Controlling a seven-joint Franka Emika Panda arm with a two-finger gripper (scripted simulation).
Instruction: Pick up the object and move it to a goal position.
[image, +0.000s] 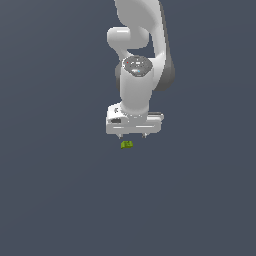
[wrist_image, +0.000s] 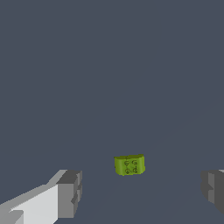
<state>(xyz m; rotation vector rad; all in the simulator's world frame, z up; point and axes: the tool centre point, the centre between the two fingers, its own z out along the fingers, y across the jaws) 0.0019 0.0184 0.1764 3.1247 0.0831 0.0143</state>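
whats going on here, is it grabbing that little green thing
Not yet. A white Franka arm's gripper hangs open just above a tiny yellow-green blocky piece resting on the plain dark grey surface. In the wrist view the piece sits apart from both grey fingertips, touching neither. Nothing is lifted so far.
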